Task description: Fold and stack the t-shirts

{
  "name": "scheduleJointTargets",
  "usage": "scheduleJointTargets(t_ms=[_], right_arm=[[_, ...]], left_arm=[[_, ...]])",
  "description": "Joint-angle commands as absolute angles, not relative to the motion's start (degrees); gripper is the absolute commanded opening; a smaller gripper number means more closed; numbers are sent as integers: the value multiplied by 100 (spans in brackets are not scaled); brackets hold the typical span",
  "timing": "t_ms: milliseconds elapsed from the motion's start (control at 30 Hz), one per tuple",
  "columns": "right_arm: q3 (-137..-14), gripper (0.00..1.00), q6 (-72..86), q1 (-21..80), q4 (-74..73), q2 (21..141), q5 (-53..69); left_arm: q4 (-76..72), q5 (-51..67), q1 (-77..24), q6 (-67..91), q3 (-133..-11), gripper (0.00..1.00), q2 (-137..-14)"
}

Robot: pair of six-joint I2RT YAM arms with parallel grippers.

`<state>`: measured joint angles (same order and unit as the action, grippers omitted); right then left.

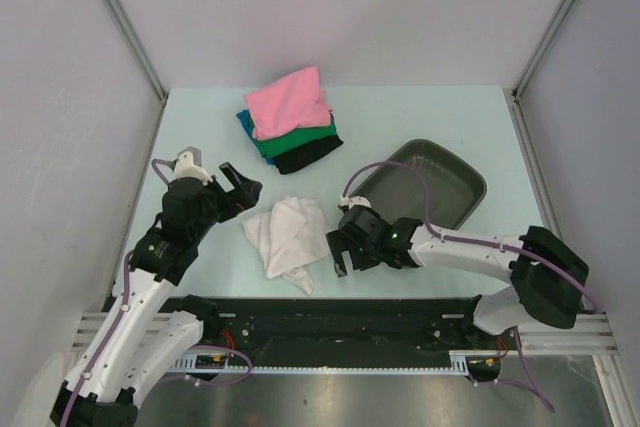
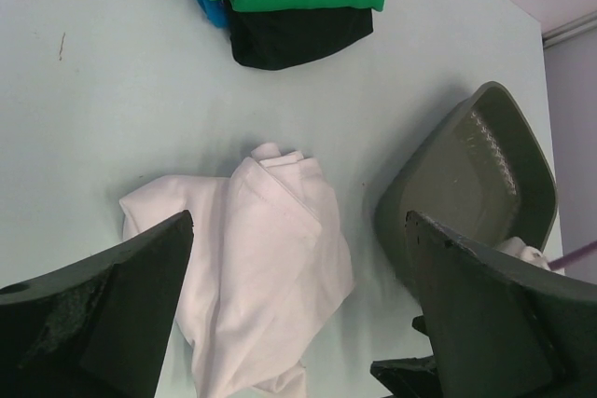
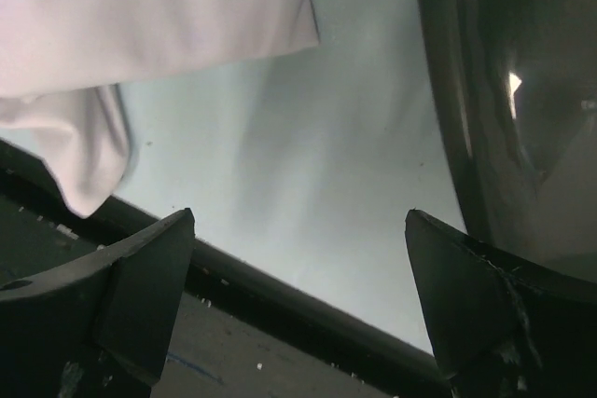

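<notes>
At the surface's [image 1: 420,117] right, dark tray [image 1: 445,192] sits near the right jaws; those & the left jaws gape wide, gripping nothing, white t-shirt [image 1: 285,232] crumpled btwn them.

A: What lies on the right side of the desk [image 1: 200,127]?
B: A dark grey-green plastic tray [image 1: 455,187], shallow with rounded corners, set at an angle to the desk's edges
A: And the desk itself?
B: Pale blue-green, with a small dark mark [image 2: 62,44] showing in the left wrist view. White wall panels [image 1: 350,7] close it in on three sides, metal posts [image 1: 120,17] rise from the back corners, and a black rail [image 1: 340,312] runs along the near edge
</notes>
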<state>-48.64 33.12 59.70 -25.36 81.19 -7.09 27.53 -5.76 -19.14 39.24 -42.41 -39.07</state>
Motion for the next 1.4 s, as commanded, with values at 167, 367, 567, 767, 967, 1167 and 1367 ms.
scheduleJointTargets(t_ms=[167,367,567,767,967,1167,1367], right_arm=[[-4851,100,3490,4889,-2495,8894,-2098],[-4974,100,3235,2877,-2646,8912,-2505],[-5405,100,3103,1267,-2681,8912,-3039],[-5757,100,3471,711,-2882,8729,-3016],[-5818,100,3366,2020,-2830,8016,-2700],[-6072,100,3612,2803,-2462,8498,-1916],[-6450,100,3401,2821,-1381,9710,-1802]], left_arm=[[2610,-606,-1890,3946,-4210,100,-3911],[2479,-536,-1890,3964,-4122,100,-3964],[2303,-334,-1890,4034,-4096,100,-4122],[2285,-343,-1890,3999,-4060,100,-4078],[2259,-290,-1890,3929,-4043,100,-4052],[2267,-264,-1890,3920,-4069,100,-4061],[2399,-378,-1890,3814,-4175,100,-4043]])
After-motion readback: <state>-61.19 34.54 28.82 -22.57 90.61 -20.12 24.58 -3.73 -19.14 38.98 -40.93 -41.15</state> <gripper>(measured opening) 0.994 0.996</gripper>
